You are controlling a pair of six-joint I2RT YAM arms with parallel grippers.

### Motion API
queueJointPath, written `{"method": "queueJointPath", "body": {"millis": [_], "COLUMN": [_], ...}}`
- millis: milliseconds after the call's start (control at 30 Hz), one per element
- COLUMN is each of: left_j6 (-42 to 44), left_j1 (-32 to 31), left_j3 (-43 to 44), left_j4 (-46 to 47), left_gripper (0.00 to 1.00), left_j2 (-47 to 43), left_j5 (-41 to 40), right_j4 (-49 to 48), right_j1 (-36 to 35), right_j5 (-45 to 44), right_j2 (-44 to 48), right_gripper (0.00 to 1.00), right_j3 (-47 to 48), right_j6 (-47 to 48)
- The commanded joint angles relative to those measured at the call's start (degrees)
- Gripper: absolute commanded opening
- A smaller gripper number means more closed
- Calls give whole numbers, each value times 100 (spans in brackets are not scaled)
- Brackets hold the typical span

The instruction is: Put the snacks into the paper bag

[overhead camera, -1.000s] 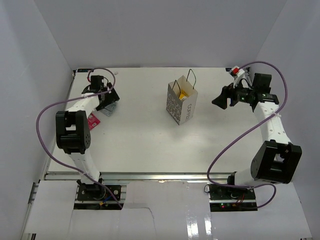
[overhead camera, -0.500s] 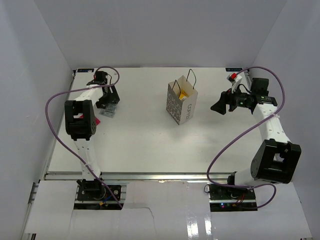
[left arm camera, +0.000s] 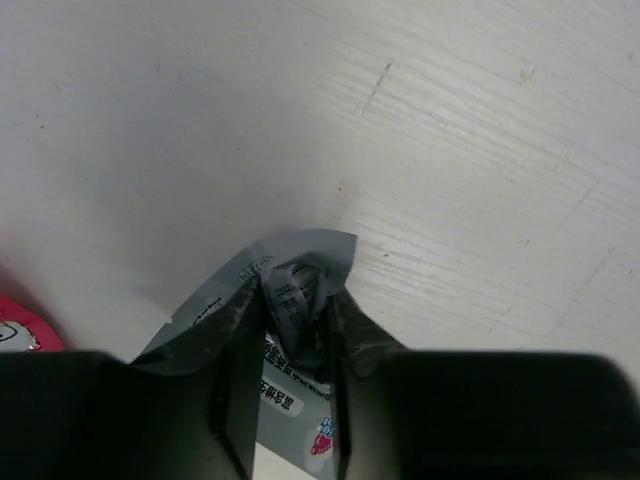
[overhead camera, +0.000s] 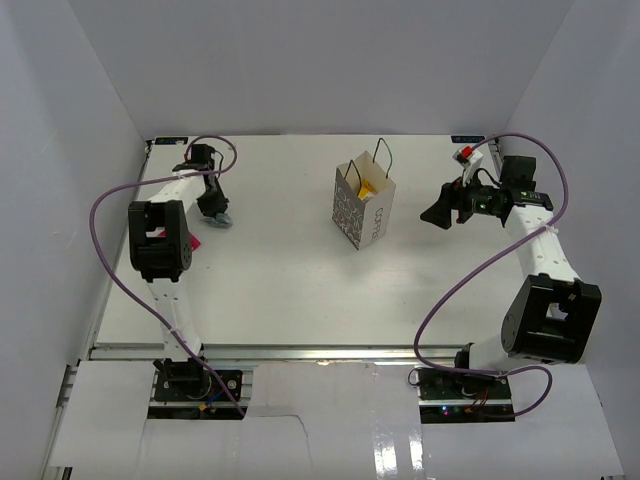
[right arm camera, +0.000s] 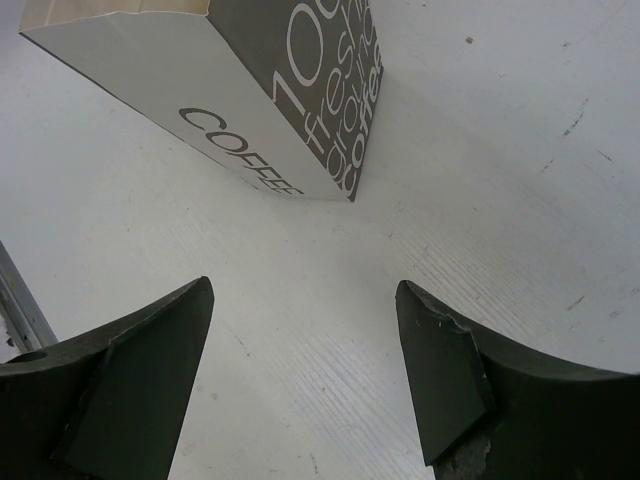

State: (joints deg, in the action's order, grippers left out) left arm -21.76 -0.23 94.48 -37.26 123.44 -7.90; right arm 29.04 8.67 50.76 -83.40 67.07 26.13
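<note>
Foil of the silver-grey packet (left arm camera: 305,250) bunches up between the fingers of the left gripper (left arm camera: 295,305), which pinch it from both sides. Its lower part is cut off by the gripper body, and its print is too small to read. Whether it rests on the table (overhead camera: 280,300) or hangs just clear cannot be told. From above, only a grey sliver shows under the gripper, near the far left corner. A red-pink packet (overhead camera: 191,241) lies just beside it toward the left edge, mostly hidden behind the left arm (overhead camera: 160,240). The paper bag (overhead camera: 372,218) stands upright in the far half, midway between the left and right edges. A yellow packet (overhead camera: 367,186) shows in its open mouth, its lower end out of sight. The right gripper (right arm camera: 305,288) hovers toward the right edge, jaws spread wide with nothing between them, the bag ahead of its tips and apart from them.
</note>
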Motion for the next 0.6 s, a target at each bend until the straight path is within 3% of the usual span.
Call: {"method": "queueJointPath", "body": {"millis": [0,100,300,433,567], "left_j6": [-109,-144,-802,-1487,-1927], "left_j1": [-47,-65,-336,-827,-1373], "left_j3": [-272,-535,-1510,-1749,-1468], "left_j4": [-72,287,1884,2854,3767], "left_gripper": [29,20,15,15,15], "left_j2": [-390,-899,-2349,-3017,-3273], "left_j5": [323,780,3395,3988,4086], "right_j4": [-47,-56,-56,-56,-56], "right_j1": [30,39,47,47,47], "right_j5": [162,171,224,241,250], "right_j2": [16,34,43,34,34], "right_gripper": [79,79,79,79,79], "right_j3": [289,342,482,553,579], "right_j6": [-20,-55,-134,-152,-161]}}
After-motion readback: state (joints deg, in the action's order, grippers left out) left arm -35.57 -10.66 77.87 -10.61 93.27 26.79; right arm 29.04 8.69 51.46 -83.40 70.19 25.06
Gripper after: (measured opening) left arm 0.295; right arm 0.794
